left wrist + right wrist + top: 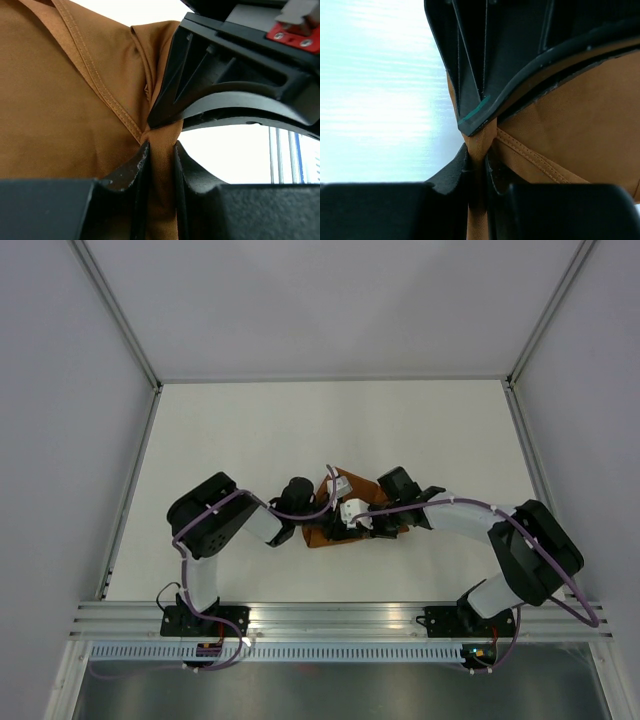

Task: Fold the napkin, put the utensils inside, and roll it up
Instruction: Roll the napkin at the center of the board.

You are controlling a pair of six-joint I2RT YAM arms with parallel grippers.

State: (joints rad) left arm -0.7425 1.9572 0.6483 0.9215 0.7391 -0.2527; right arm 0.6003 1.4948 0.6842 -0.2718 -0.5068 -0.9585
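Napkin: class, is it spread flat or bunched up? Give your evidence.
Mostly spread flat. From above the napkin shows as a smooth, partly folded sheet with straight edges, and the left gripper and right gripper each pinch a fold of it.

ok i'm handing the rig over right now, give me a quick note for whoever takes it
Left claw: shut on a pinched fold of the napkin.
Right claw: shut on what looks like the same fold, tip to tip with the left claw.
Napkin: mostly flat mid-table under both wrists, partly folded.
Knife: not in any view.
Done: both claws grip the cloth. Whether a clean fold is made cannot be told.
Left: finish the fold, find the knife, lay it inside, roll up.
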